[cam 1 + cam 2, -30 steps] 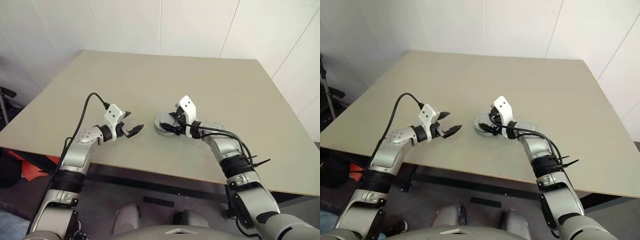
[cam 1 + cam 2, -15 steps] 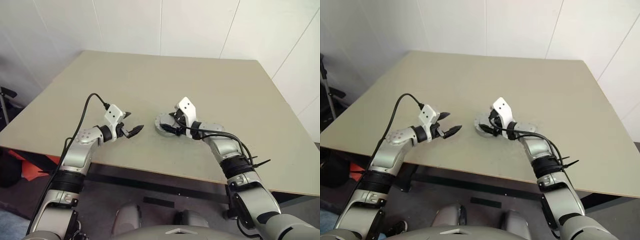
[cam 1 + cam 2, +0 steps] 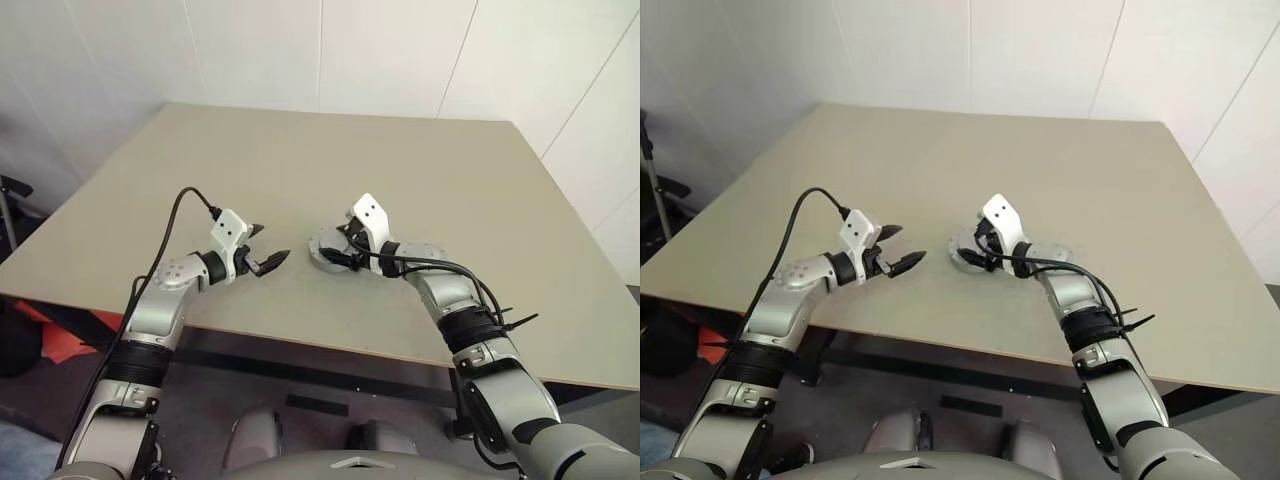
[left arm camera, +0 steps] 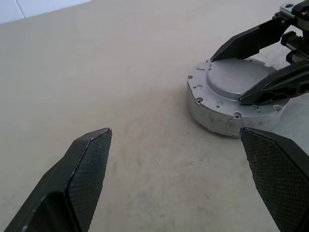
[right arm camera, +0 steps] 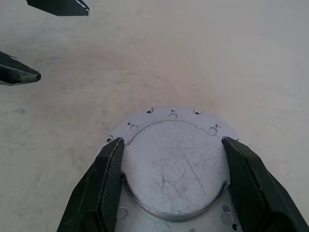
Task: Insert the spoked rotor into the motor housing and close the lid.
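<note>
Since a second ago: right gripper (image 3: 340, 252) stayed in place over the housing; left arm and housing unchanged.
Left gripper (image 3: 266, 250): nearest item, raised just above the table (image 3: 420, 180), fingers (image 4: 84, 169) spread wide, empty, pointing toward the housing.
Motor housing (image 4: 231, 104): silver round unit, flat lid (image 5: 174, 166) on top, resting on the table just beyond the left gripper.
Right gripper: fingers (image 5: 111, 174) parted, one at each side of the lid's raised disc; grip not confirmable.
</note>
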`<act>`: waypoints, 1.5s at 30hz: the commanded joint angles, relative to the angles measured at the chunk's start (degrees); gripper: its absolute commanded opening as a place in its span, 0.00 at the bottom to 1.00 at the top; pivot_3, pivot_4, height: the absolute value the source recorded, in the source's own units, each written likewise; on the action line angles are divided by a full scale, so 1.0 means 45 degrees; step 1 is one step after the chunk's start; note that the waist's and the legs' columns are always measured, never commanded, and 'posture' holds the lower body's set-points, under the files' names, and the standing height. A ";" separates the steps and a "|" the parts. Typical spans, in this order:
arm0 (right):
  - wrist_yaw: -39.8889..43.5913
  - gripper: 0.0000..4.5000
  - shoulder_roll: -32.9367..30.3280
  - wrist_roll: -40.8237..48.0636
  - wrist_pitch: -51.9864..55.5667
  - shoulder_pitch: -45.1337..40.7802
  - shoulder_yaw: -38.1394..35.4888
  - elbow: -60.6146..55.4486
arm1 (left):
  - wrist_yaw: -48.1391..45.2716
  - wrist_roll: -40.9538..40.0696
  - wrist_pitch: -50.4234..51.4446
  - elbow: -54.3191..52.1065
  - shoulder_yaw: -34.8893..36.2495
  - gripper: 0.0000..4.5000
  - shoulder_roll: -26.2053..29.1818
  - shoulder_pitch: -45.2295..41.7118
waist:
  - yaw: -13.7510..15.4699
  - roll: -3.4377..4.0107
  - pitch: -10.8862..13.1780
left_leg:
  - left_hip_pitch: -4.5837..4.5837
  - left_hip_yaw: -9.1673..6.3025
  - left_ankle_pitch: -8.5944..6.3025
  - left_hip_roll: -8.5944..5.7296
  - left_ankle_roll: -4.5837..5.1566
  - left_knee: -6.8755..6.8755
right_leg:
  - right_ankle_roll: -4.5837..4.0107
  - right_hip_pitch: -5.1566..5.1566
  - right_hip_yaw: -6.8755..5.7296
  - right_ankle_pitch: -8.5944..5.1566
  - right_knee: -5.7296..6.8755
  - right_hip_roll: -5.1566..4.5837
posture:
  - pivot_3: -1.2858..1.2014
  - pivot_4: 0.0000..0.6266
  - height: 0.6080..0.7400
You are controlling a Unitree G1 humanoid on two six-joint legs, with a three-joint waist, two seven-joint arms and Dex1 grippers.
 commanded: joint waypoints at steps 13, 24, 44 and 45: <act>-0.0073 0.69 -0.0196 -0.0645 0.0416 0.0100 0.0478 0.0746 | 0.3388 -0.3293 0.4284 0.1344 0.2892 0.88 -0.3275 -0.3105 | -0.0132 -0.0004 -0.0009 | 0.0085 0.0004 -0.0006 -0.0012 0.0009 -0.0018 | 0.0007 0.0123 0.0000 -0.0004 -0.0091 -0.0006 | 0.52 0.00 1.00; -0.0353 0.69 -0.0178 -0.0663 0.0331 0.0205 0.0459 0.0597 | 0.3162 -0.4304 0.6908 0.2584 0.2896 0.13 -0.3695 -0.3518 | -0.0208 -0.0003 -0.0017 | 0.0071 0.0003 -0.0017 -0.0013 0.0028 -0.0065 | 0.0009 0.0117 -0.0010 -0.0004 -0.0159 -0.0003 | 0.52 0.00 1.00; -0.0447 0.69 -0.0386 -0.0655 0.0600 0.0394 0.0488 -0.0202 | 0.4363 -0.4261 0.9245 0.5985 0.3198 0.00 -0.4071 -0.5327 | -0.0167 -0.0007 -0.0016 | 0.0103 0.0003 0.0001 -0.0042 0.0002 -0.0198 | 0.0019 0.0127 -0.0009 -0.0007 -0.0240 -0.0004 | 0.52 0.00 1.00; -0.0427 0.69 -0.0430 -0.0620 0.0753 0.0401 0.0455 -0.0377 | 0.4402 -0.4224 0.9349 0.6048 0.3191 0.00 -0.4039 -0.5380 | -0.0164 -0.0006 -0.0017 | 0.0101 0.0002 0.0001 -0.0042 0.0003 -0.0201 | 0.0019 0.0128 -0.0009 -0.0007 -0.0242 -0.0004 | 0.52 0.00 1.00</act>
